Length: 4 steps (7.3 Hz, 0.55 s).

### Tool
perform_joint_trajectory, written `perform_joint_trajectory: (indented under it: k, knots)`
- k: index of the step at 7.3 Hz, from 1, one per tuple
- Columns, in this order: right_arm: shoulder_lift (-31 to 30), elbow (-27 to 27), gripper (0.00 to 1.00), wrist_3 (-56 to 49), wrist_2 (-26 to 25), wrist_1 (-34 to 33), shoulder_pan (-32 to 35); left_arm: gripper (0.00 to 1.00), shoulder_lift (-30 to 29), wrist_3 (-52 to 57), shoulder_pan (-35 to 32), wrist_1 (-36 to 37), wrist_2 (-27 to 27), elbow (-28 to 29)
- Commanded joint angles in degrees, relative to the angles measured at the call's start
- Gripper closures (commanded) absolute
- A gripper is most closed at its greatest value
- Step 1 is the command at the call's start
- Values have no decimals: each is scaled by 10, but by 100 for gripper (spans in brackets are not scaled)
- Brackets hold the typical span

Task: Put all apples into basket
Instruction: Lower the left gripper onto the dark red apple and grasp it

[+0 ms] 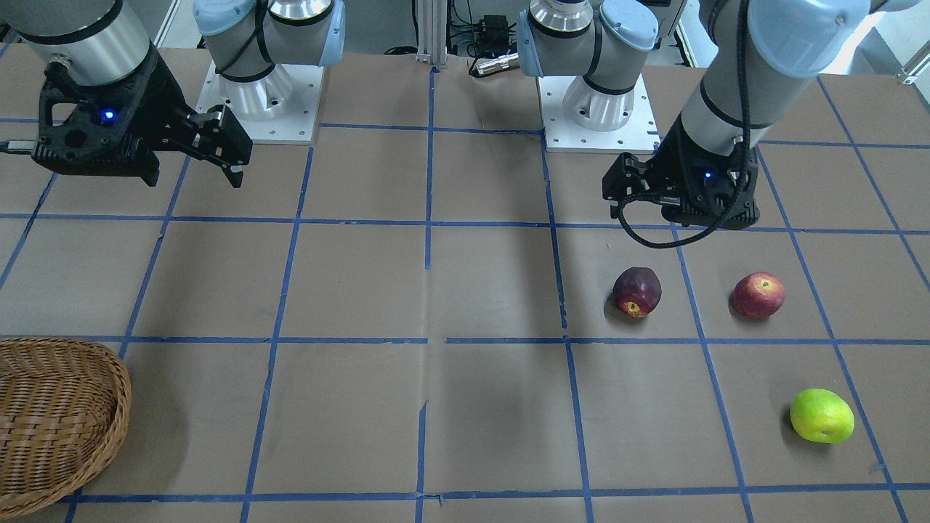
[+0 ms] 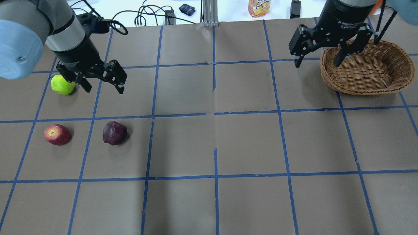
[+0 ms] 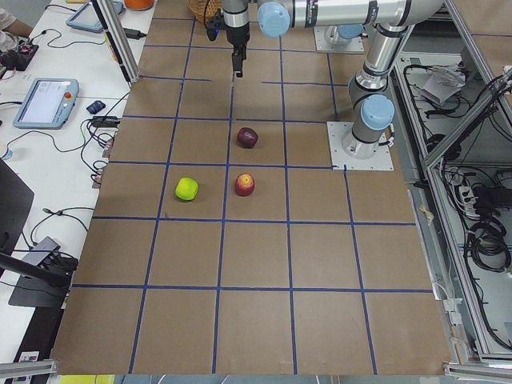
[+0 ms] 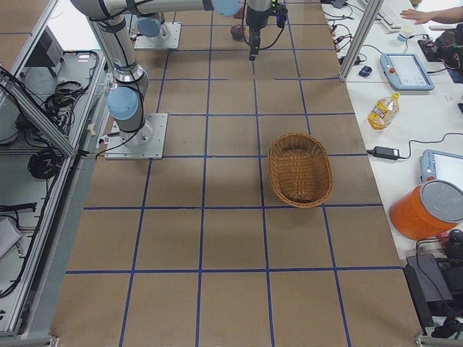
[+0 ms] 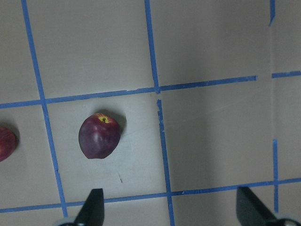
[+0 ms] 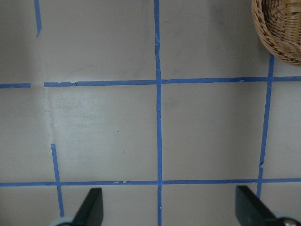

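Left wrist-mounted, maroon apple, yellow stem patch, hidden overhead

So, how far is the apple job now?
Done: nothing; the brown woven wicker basket is empty. In hand: nothing; left gripper and right gripper are open. Remaining: dark maroon-red apple, lighter red apple and yellow-green apple, all on the table.

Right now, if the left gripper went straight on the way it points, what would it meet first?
Probably bare table by a blue tape line. The left gripper has open, empty jaws; the dark maroon apple lies off to the side.
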Motion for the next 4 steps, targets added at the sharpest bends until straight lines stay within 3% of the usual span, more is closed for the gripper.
perform_joint_trajectory:
  k: [1, 4]
  knots:
    - [0, 1, 0, 0, -1, 2, 1, 0, -34, 66, 45, 117, 1, -99]
    - [0, 1, 0, 0, -1, 4, 1, 0, -72, 131, 51, 277, 17, -203]
